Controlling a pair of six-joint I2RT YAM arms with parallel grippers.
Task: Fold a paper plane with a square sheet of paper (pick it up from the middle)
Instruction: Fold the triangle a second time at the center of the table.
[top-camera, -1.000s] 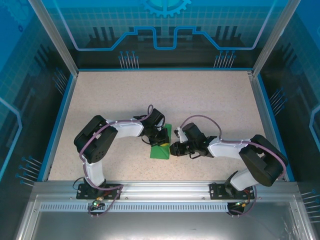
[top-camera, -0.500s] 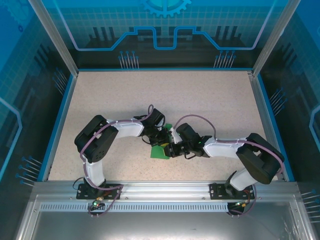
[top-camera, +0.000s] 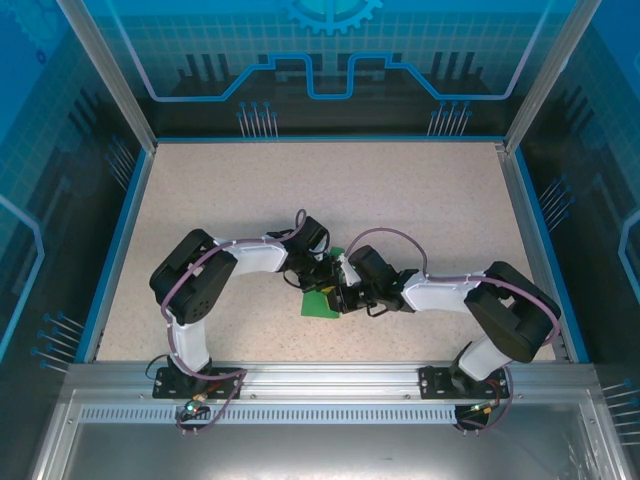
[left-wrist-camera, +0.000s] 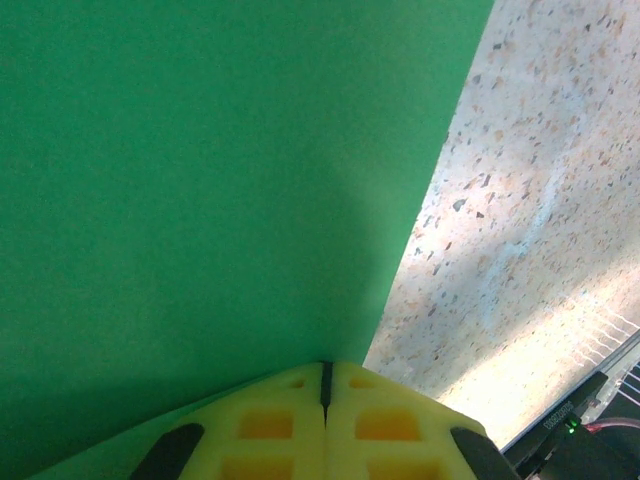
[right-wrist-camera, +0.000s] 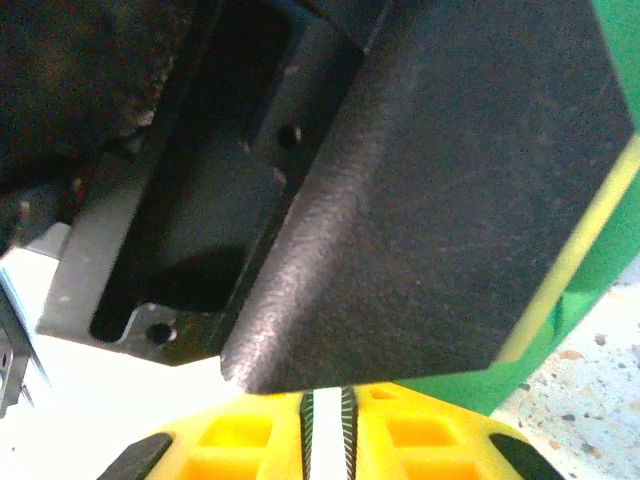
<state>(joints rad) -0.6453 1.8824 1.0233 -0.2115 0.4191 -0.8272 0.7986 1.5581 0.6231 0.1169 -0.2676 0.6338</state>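
Pinching the green paper: left gripper.

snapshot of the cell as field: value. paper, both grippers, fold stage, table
paper: green sheet, lying on the table, middle covered by both grippers
left gripper: fingers shut, tips resting on the paper beside one straight edge
right gripper: fingers closed to a thin slit, close against the left gripper's dark body
gripper spacing: tips meet over the paper, at table centre
fold stage: cannot tell, grippers hide it
table: speckled beige, blue rim
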